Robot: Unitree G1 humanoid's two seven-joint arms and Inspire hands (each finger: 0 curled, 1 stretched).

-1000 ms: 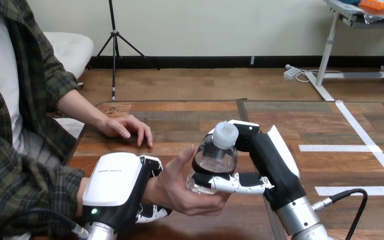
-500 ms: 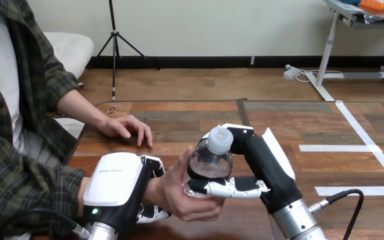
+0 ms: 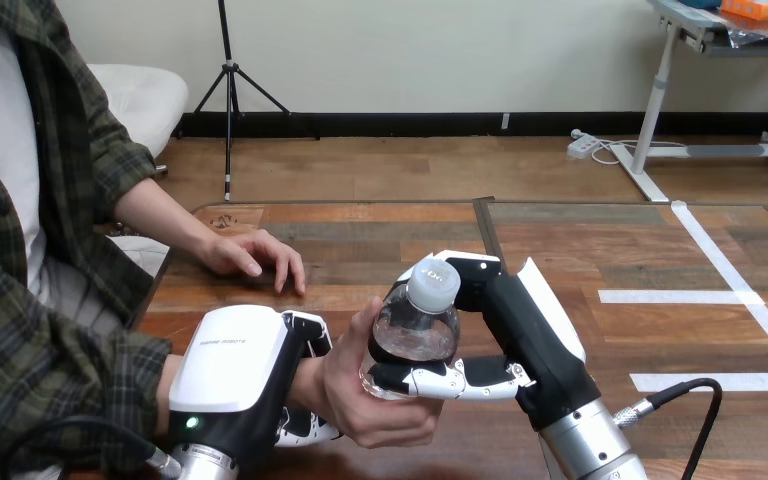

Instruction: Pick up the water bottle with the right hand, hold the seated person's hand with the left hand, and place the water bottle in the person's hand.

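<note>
At the table's (image 3: pixel 380 235) near edge, centre: bottle (image 3: pixel 412 335), clear, with a white cap (image 3: pixel 433 283), held off the wood and tilted, cap uppermost and leaning a little right. Right hand (image 3: pixel 532 335): comes in from the lower right, fingers (image 3: pixel 440 378) and thumb curled round the bottle's lower body and far side in a firm grip. Person's hand (image 3: pixel 375 410): palm up, just beneath and left of the bottle. Its thumb stands against the bottle's left side, its fingers lie under the bottle's base and under the robot's fingers. The base looks to be touching the palm, so robot hand and person's hand are both on the bottle. Left hand (image 3: pixel 230 370): at lower left, white shell upward, closed round the person's wrist (image 3: pixel 305 385), one digit over it and fingers (image 3: pixel 310 430) showing below it. Person's other hand (image 3: pixel 255 255): farther back at the left, palm down on the table, well apart from the bottle.
</note>
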